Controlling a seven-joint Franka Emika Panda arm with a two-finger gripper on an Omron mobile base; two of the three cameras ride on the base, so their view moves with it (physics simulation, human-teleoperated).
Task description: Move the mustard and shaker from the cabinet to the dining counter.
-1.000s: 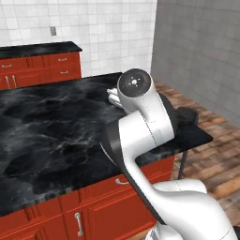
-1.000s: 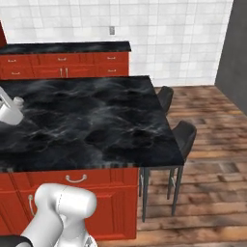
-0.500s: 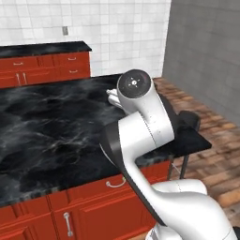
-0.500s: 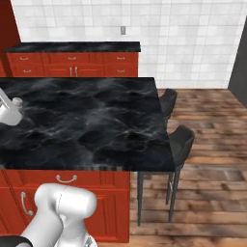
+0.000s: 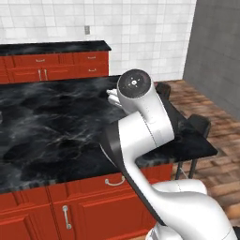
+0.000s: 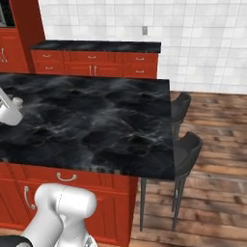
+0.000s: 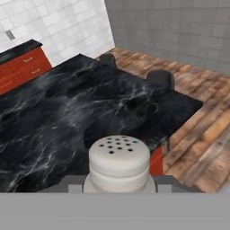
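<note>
Shaker (image 7: 119, 164) stays in the hand (image 7: 119, 185) as the base swings around

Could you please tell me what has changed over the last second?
The base has turned, so the whole scene slides right in both base views; the black marble dining counter itself has not moved. The tool stays closed on the pale grey-white cylindrical shaker.

one shaker (image 7: 119, 164), one dining counter (image 6: 87, 120) and two dark stools (image 6: 185, 149) alongside it.
</note>
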